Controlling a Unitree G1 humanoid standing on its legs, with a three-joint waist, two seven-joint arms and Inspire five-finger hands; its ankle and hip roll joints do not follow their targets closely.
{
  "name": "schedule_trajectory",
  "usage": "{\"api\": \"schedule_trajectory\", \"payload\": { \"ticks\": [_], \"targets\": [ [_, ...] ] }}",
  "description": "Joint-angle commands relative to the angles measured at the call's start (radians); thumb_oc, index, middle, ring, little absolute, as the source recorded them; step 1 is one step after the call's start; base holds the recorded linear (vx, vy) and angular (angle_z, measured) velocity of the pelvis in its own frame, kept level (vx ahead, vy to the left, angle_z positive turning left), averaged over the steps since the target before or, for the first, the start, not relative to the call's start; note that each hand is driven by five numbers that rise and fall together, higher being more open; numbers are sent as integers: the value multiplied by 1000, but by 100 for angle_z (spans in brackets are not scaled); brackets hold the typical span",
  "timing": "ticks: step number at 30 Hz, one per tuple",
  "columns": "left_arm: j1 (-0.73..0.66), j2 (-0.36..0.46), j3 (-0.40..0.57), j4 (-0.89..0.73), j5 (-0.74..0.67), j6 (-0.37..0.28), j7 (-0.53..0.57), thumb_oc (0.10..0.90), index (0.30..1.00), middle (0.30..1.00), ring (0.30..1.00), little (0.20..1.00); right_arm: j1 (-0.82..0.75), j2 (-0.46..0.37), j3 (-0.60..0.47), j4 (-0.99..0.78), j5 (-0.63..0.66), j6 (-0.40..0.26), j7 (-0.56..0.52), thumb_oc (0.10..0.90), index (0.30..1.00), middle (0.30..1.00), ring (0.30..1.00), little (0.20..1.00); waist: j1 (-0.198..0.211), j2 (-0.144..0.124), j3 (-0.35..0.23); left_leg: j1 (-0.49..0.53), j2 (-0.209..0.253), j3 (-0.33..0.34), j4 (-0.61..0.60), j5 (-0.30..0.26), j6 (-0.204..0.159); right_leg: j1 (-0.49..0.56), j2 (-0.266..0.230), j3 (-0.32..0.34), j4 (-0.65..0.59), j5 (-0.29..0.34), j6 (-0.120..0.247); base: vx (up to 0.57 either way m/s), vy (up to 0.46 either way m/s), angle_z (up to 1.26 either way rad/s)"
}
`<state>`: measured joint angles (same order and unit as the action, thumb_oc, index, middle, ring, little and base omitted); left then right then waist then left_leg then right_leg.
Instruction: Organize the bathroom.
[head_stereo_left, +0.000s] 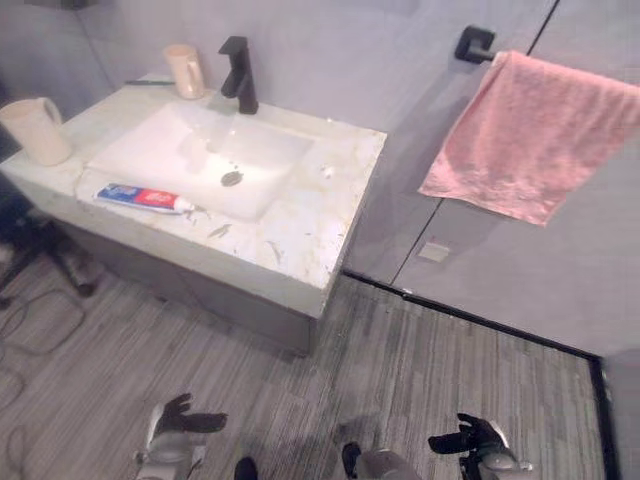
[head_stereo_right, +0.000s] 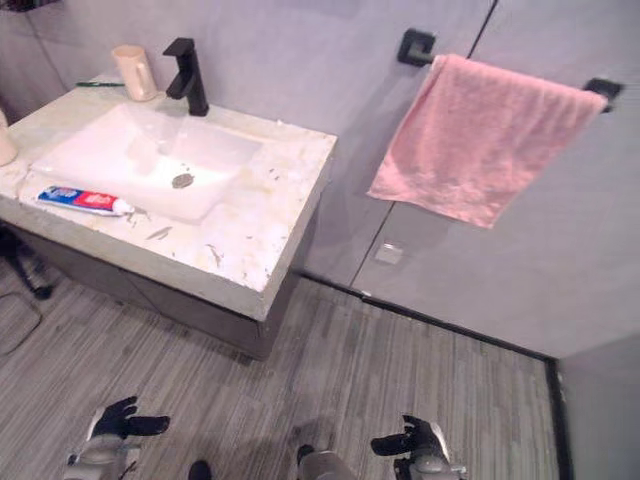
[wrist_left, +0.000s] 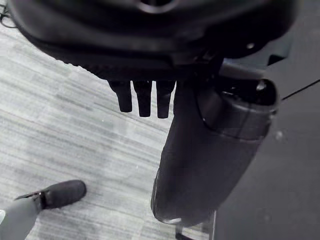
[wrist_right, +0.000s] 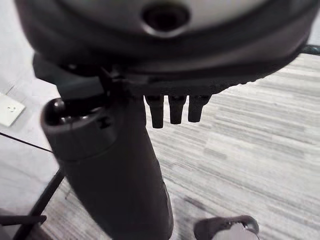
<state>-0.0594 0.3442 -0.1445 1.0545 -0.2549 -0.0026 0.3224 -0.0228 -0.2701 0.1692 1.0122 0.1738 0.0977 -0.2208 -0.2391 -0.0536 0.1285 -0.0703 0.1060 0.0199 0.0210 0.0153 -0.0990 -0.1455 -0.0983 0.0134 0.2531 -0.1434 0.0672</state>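
Toothpaste tube (head_stereo_left: 146, 198) lies flat on the near rim of the vanity counter (head_stereo_left: 300, 240), long axis left-right, cap right, far ahead of both hands. The left hand (head_stereo_left: 180, 420) is nearer; the right hand (head_stereo_left: 478, 438) hangs low too, both relaxed, empty. A pink towel (head_stereo_left: 525, 135) hangs on the far-right wall.

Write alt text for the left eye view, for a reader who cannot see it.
A stone-topped vanity with a white sink and black faucet stands against a grey wall, a toothpaste tube lying on its front edge and a beige cup behind the basin. A pink towel hangs on a wall bar. Both robot hands, left and right, hang open low over the wood-look floor.
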Motion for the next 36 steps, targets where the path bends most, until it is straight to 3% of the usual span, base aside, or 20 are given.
{"api": "schedule_trajectory", "payload": {
  "ticks": [1, 3, 5, 7, 8, 10, 11, 15, 18, 20, 22, 23, 25, 26, 27, 28, 29, 33, 36],
  "targets": [
    [29, -5, 79, 23, -24, -66, 74, 800, 900, 900, 900, 900, 61, -114, -63, -31, 28, -29, -41, 800, 900, 900, 900, 900, -24, 82, 35, -40, 65, 14, 193, -66, 57, -38, -63, -16, 48, 72, 87, 182, 603, -55],
    [5, -8, 88, 45, -57, -79, 93, 800, 900, 900, 900, 900, 82, -127, -99, -30, 16, -55, -38, 800, 900, 900, 900, 900, -53, 101, 59, -55, 11, 68, 218, -98, 79, -61, -88, 12, 47, 102, 102, 161, 638, -15],
    [-9, -5, 91, 44, -75, -65, 100, 800, 900, 900, 900, 900, 93, -132, -109, -25, -6, -66, -29, 800, 900, 900, 900, 900, -63, 107, 70, -54, -14, 98, 214, -115, 90, -76, -104, 35, 43, 149, 103, 129, 457, -6],
    [-19, 13, 91, 41, -79, -22, 112, 800, 900, 900, 900, 900, 95, -129, -109, -21, -37, -85, -13, 800, 900, 900, 900, 900, -59, 102, 80, -39, -30, 149, 181, -124, 98, -101, -120, 33, 56, 212, 107, 132, 402, -33],
    [-21, 26, 89, 40, -89, 11, 120, 800, 900, 900, 900, 900, 93, -126, -104, -24, -69, -89, 1, 800, 900, 900, 900, 900, -48, 98, 82, -30, -32, 178, 153, -121, 100, -112, -120, 14, 70, 213, 110, 110, 370, -79],
    [-17, 38, 95, 42, -95, 47, 137, 800, 900, 900, 900, 900, 80, -121, -89, -32, -109, -85, 22, 800, 900, 900, 900, 900, -23, 89, 80, -16, -33, 230, 115, -114, 106, -120, -97, -54, 97, 179, 121, 50, 251, -125],
    [-17, 46, 99, 46, -63, 70, 130, 800, 900, 900, 900, 900, 74, -115, -72, -42, -106, -76, 20, 800, 900, 900, 900, 900, -10, 78, 75, -8, -46, 244, 78, -92, 105, -111, -43, -93, 91, 125, 126, 15, 104, -133],
    [-23, 50, 71, 20, -3, 103, 123, 800, 900, 900, 900, 900, 94, -101, -64, -71, -60, -40, -3, 800, 900, 900, 900, 900, -5, 51, 40, -33, -104, 226, 56, -57, 94, -51, 78, -146, -33, 100, 84, 29, 19, -67],
    [-15, 33, 67, -15, 1, 93, 117, 800, 900, 900, 900, 900, 100, -97, -54, -84, -66, 5, -4, 800, 900, 900, 900, 900, 3, 57, 30, -70, -127, 219, 125, -71, 104, -44, 90, -139, -18, 85, 60, 14, -13, 22],
    [3, 27, 70, -43, 17, 80, 95, 800, 900, 900, 900, 900, 108, -100, -48, -87, -69, 20, -10, 800, 900, 900, 900, 900, 9, 51, 37, -125, -128, 204, 270, -71, 92, -15, 95, -126, -19, 81, 35, 25, -27, 6],
    [18, 25, 72, -58, 11, 67, 81, 800, 900, 900, 900, 900, 115, -102, -44, -96, -68, 35, -14, 800, 900, 900, 900, 900, 19, 43, 48, -195, -119, 160, 419, -28, 70, 10, 98, -112, -25, 80, 14, 19, -48, 13],
    [32, 25, 80, -76, 7, 62, 74, 800, 900, 900, 900, 900, 118, -111, -37, -101, -78, 40, -3, 800, 900, 900, 900, 900, 38, 34, 64, -254, -90, 115, 512, -10, 66, 44, 99, -111, -18, 59, -12, 38, -28, 16],
    [38, 32, 84, -78, -2, 63, 69, 800, 900, 900, 900, 900, 117, -117, -34, -91, -88, 35, 11, 800, 900, 900, 900, 900, 45, 26, 66, -239, -65, 109, 505, -38, 82, 57, 93, -122, -9, 49, -21, 73, 24, -13],
    [48, 43, 95, -72, 3, 64, 61, 800, 900, 900, 900, 900, 117, -115, -34, -68, -111, 18, 25, 800, 900, 900, 900, 900, 45, 14, 52, -172, -12, 80, 410, -57, 102, 66, 87, -133, -10, 49, -22, 88, 50, -53],
    [48, 43, 96, -71, 4, 64, 61, 800, 900, 900, 900, 900, 117, -115, -33, -67, -113, 18, 26, 800, 900, 900, 900, 900, 45, 13, 52, -168, -11, 80, 406, -57, 102, 67, 87, -133, -10, 50, -22, 165, 111, -58],
    [54, 54, 105, -65, 17, 64, 47, 800, 900, 900, 900, 900, 120, -109, -31, -46, -140, 10, 31, 800, 900, 900, 900, 900, 42, 10, 36, -114, 56, 40, 303, 0, 84, 71, 95, -127, -25, 51, -21, 128, 101, -15],
    [52, 58, 105, -65, 23, 64, 43, 800, 900, 900, 900, 900, 120, -106, -29, -37, -145, 10, 30, 800, 900, 900, 900, 900, 44, 10, 33, -104, 73, 13, 272, 24, 75, 77, 97, -120, -34, 52, -18, 183, 147, 1],
    [43, 61, 104, -50, 44, 37, 37, 800, 900, 900, 900, 900, 108, -108, -20, 13, -124, 1, 25, 800, 900, 900, 900, 900, 71, 23, 24, -59, 104, -77, 143, 41, 45, 87, 74, -114, -43, 40, 5, 150, 157, 14],
    [33, 65, 95, -44, 64, 29, 17, 800, 900, 900, 900, 900, 86, -119, -16, 18, -88, 3, 15, 800, 900, 900, 900, 900, 77, 44, 34, -47, 107, -75, 96, 50, 21, 69, 46, -106, -26, 30, 27, 210, 351, -2]
  ]
}}
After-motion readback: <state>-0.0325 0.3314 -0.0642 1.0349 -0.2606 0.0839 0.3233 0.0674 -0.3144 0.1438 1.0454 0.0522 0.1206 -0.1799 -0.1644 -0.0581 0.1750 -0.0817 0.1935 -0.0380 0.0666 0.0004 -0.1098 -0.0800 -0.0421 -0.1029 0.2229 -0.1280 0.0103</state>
